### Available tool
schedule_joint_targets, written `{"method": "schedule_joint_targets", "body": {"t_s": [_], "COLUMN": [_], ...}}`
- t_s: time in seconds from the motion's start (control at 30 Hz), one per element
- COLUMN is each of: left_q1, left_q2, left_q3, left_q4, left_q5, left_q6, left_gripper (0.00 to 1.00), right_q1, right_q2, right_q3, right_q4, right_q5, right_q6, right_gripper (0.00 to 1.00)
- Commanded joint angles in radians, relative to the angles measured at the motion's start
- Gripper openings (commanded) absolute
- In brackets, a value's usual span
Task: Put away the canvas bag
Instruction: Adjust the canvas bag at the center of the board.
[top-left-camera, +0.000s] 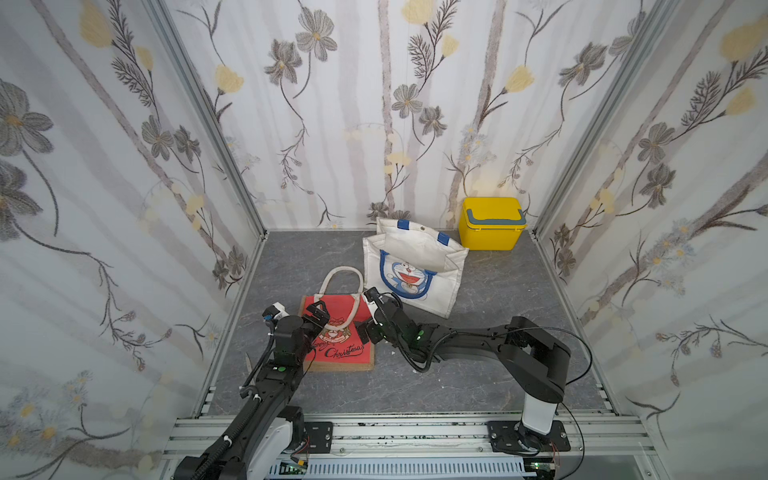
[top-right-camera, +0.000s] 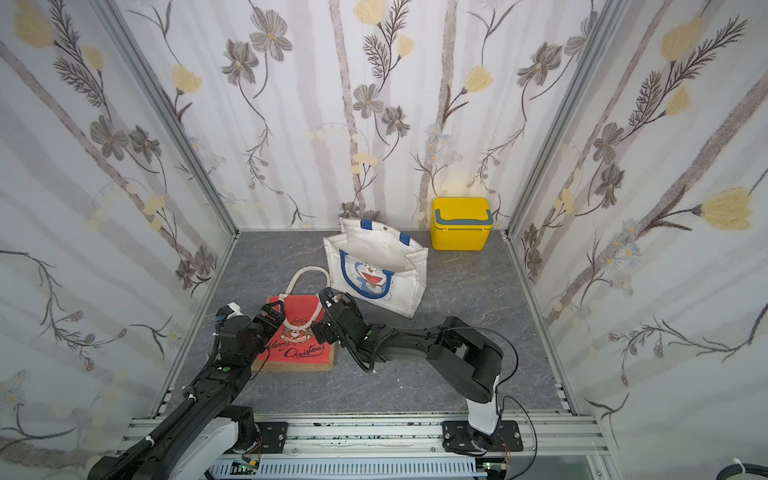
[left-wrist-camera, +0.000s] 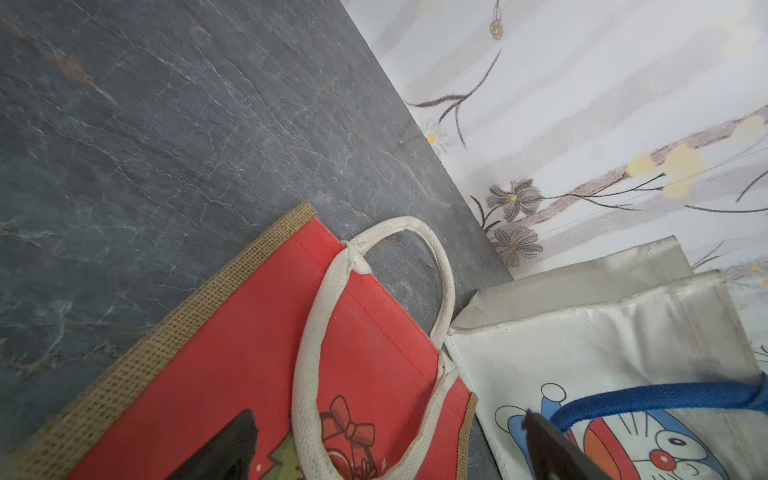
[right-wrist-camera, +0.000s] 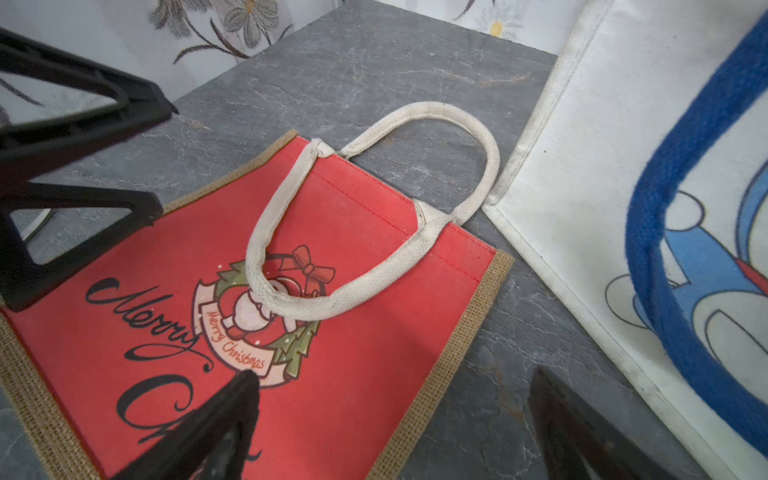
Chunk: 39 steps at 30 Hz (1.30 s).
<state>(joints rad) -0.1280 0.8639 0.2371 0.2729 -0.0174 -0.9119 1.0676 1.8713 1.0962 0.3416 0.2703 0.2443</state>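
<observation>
A red Christmas canvas bag (top-left-camera: 338, 338) (top-right-camera: 297, 340) with burlap edges lies flat on the grey table, its white loop handles (top-left-camera: 338, 272) spread at the far end. My left gripper (top-left-camera: 319, 318) (top-right-camera: 272, 316) hovers open over the bag's left part; in the left wrist view its fingertips straddle a handle (left-wrist-camera: 307, 374), gripper (left-wrist-camera: 388, 419). My right gripper (top-left-camera: 365, 312) (top-right-camera: 323, 311) is open above the bag's right edge; in the right wrist view the gripper (right-wrist-camera: 395, 376) spans the burlap edge (right-wrist-camera: 449, 353). Neither holds anything.
A white Doraemon canvas tote (top-left-camera: 415, 270) (top-right-camera: 374, 266) (right-wrist-camera: 582, 166) with blue handles stands open just beyond the red bag, nearly touching its handle. A yellow lidded box (top-left-camera: 490, 224) (top-right-camera: 461, 224) sits at the back right corner. Wallpapered walls enclose the table (top-left-camera: 476, 300).
</observation>
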Motion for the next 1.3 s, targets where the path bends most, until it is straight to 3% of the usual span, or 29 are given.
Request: {"method": "schedule_joint_targets", "body": {"t_s": [0.0, 0.07, 0.17, 0.27, 0.4, 0.63, 0.97, 1.27], "left_q1": [0.002, 0.002, 0.004, 0.004, 0.003, -0.003, -0.002, -0.002], "left_q2": [0.042, 0.081, 0.136, 0.186, 0.229, 0.218, 0.009, -0.045], "left_q3": [-0.008, -0.02, -0.025, -0.028, -0.043, -0.101, -0.175, -0.166], "left_q4": [0.066, 0.089, 0.092, 0.097, 0.083, -0.003, -0.158, -0.189], "left_q5": [-0.002, 0.007, 0.014, 0.021, 0.012, -0.042, -0.084, -0.062], "left_q6": [-0.02, -0.032, -0.045, -0.061, -0.103, -0.195, -0.244, -0.274], "left_gripper": [0.97, 0.81, 0.59, 0.44, 0.29, 0.26, 0.23, 0.18], "right_q1": [-0.014, -0.018, -0.021, -0.024, -0.021, 0.01, 0.048, 0.048], "right_q2": [0.033, 0.069, 0.12, 0.167, 0.213, 0.192, 0.15, 0.054], "right_q3": [0.018, 0.034, 0.067, 0.081, 0.078, -0.03, -0.119, -0.142], "right_q4": [0.103, 0.118, 0.112, 0.109, 0.099, 0.151, 0.175, 0.181], "right_q5": [-0.094, -0.113, -0.127, -0.136, -0.164, -0.179, -0.211, -0.151], "right_q6": [0.005, 0.016, 0.019, 0.038, 0.056, 0.096, 0.14, 0.065], "right_gripper": [1.0, 0.95, 0.77, 0.58, 0.48, 0.4, 0.33, 0.35]}}
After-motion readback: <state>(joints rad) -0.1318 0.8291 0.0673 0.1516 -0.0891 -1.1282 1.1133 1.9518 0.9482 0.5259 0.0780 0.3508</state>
